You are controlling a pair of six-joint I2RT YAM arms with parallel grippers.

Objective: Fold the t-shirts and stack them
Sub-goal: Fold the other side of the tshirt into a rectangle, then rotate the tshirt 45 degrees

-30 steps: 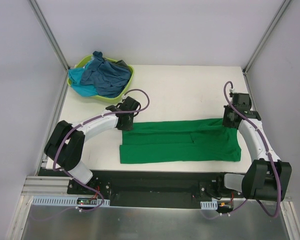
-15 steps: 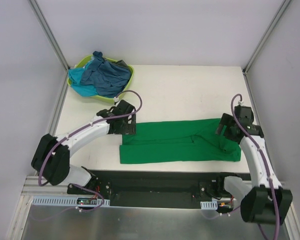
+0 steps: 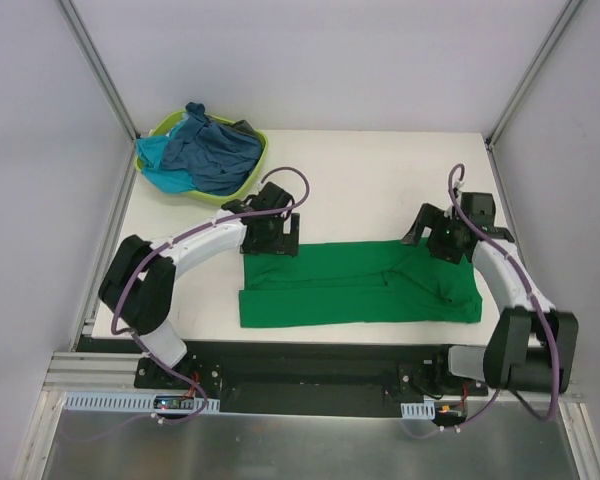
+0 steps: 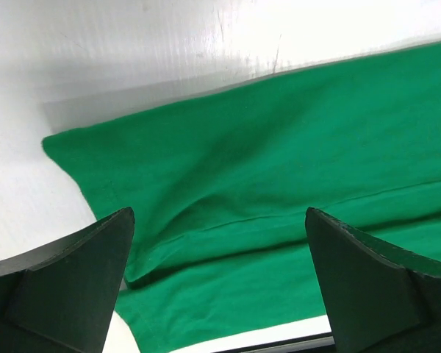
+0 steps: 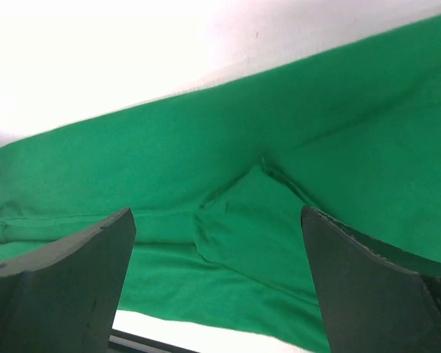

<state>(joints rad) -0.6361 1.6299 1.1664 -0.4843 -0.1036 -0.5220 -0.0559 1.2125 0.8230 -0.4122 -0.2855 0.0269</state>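
A bright green t-shirt (image 3: pixel 360 285) lies flat in a long folded strip near the table's front edge, with a tucked sleeve flap (image 5: pixel 257 220) wrinkled near its right half. My left gripper (image 3: pixel 272 237) hovers open over the shirt's far left corner, and in the left wrist view the left gripper (image 4: pixel 219 243) has green cloth (image 4: pixel 279 169) and some white table below its spread fingers. My right gripper (image 3: pixel 432 237) hovers open above the far right part; in the right wrist view the right gripper (image 5: pixel 217 235) holds nothing. More t-shirts, dusty blue (image 3: pixel 215 150), turquoise (image 3: pixel 160 162) and dark grey (image 3: pixel 244 128), are piled in the basket.
The lime-green plastic basket (image 3: pixel 256 166) stands at the table's back left corner. Bare white table (image 3: pixel 370 185) stretches behind the green shirt. Metal frame posts rise at the back corners, and the arm bases sit along the near edge.
Both grippers went from shut to open, letting go of the green shirt's far edge. Each has shifted inward toward the middle, above the cloth. The shirt lies still.
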